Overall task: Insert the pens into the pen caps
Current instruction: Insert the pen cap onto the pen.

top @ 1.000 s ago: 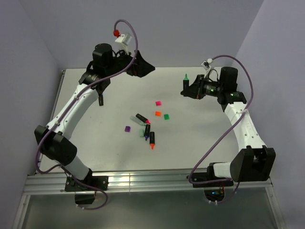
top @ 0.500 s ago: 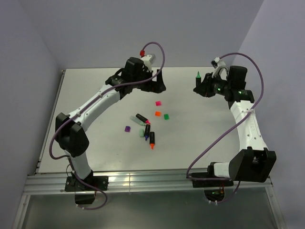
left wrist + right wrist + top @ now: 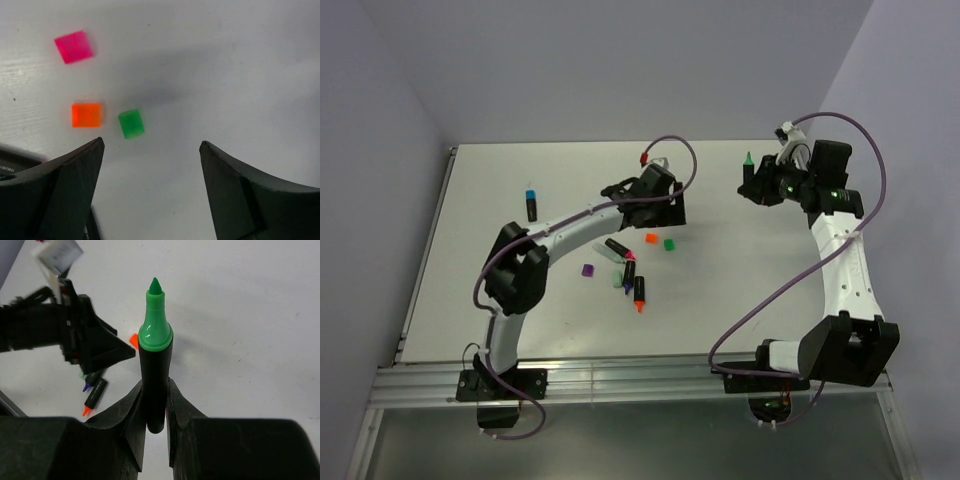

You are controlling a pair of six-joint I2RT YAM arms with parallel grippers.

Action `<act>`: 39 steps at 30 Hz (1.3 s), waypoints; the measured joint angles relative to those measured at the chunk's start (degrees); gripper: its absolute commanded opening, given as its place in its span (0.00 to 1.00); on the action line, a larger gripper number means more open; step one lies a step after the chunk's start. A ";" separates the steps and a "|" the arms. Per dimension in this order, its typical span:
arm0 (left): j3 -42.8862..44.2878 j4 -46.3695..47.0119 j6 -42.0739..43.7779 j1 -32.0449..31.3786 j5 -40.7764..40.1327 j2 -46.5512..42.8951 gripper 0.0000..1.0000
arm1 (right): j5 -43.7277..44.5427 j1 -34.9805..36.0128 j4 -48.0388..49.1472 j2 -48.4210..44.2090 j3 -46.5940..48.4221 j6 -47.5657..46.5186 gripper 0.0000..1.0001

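Observation:
My right gripper (image 3: 156,385) is shut on a black pen with a green tip (image 3: 155,355), held upright above the table at the right (image 3: 749,160). My left gripper (image 3: 151,144) hangs open over bare table, just beside three pen caps: pink (image 3: 74,46), orange (image 3: 86,114) and green (image 3: 131,123). From above, the left gripper (image 3: 665,207) hides the pink cap, while the orange cap (image 3: 651,238) and green cap (image 3: 669,244) show below it. A purple cap (image 3: 587,270) lies further left. Several uncapped pens (image 3: 628,272) lie in a loose pile mid-table.
A black pen wearing a blue cap (image 3: 531,202) lies at the back left. The left arm's purple cable (image 3: 670,140) loops above its wrist. The table's metal rail (image 3: 620,380) runs along the near edge, and walls close the back and sides.
The left arm has swung from the back left to the middle, its gripper now over the caps and slightly narrower. The right arm has drawn the green pen to the right.

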 measured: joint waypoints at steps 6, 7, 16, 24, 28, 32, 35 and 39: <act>2.03 -3.65 -5.81 -0.74 -6.36 6.25 0.76 | 0.04 -0.70 -1.38 -1.75 0.00 -1.05 0.00; 2.32 -4.07 -6.51 -0.72 -7.08 6.84 0.75 | 0.00 -0.76 -1.53 -1.92 0.00 -1.09 0.00; 4.57 -4.81 -8.90 -1.68 -8.02 11.06 0.68 | -0.20 -1.73 -2.25 -2.03 -0.11 -1.88 0.00; 7.32 -4.81 -9.42 -2.60 -8.22 13.16 0.65 | -1.09 -2.25 -2.84 -2.01 -1.11 -2.56 0.00; 7.34 -4.74 -9.46 -3.17 -8.46 14.21 0.64 | -1.38 -2.43 -3.30 -2.01 -1.27 -2.58 0.00; 7.34 -4.76 -9.46 -3.32 -8.72 15.41 0.62 | -1.81 -2.51 -3.32 -2.01 -1.27 -2.60 0.00; 7.39 -4.68 -9.51 -3.30 -9.07 16.24 0.61 | -2.21 -2.58 -3.32 -2.01 -1.29 -2.58 0.00; 7.56 -4.39 -9.51 -3.30 -9.18 16.39 0.60 | -2.49 -2.73 -3.32 -2.01 -1.53 -2.62 0.00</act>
